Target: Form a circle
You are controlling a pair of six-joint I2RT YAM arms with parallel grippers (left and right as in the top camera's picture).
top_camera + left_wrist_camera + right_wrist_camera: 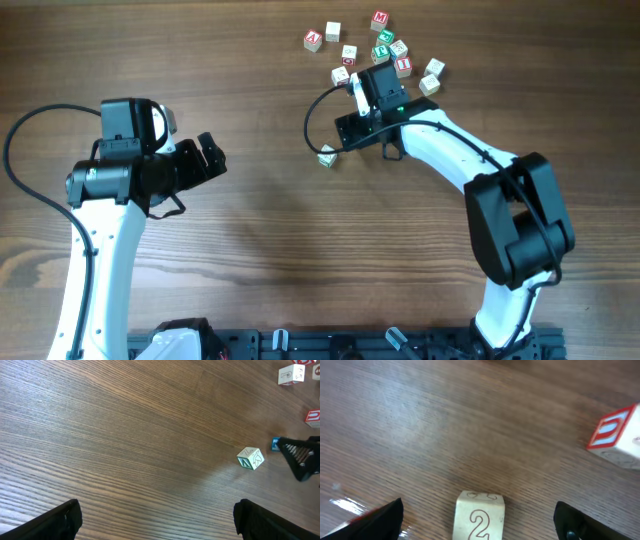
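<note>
- The circle is seen in the overhead view as a tight group of four small wooden letter cubes, some with green faces, at the far edge of the table, right of centre.
- No closed ring is formed by the four cubes.
- Similar loose cubes are scattered around the group, among them a red "A" cube to its left.
- The right pincer is positioned just beside the near left side of the group, with its fingers spread apart.
- A pale cube marked "2" stands on the table between the right fingers; a gap is visible on each side, so nothing is clamped.
- A red-lettered cube lies ahead and to the right in the right wrist view.
- The left pincer is held well apart from all cubes, fingers spread wide and empty.
- A single green-faced cube lies alone between the two arms, nearer the right arm.
</note>
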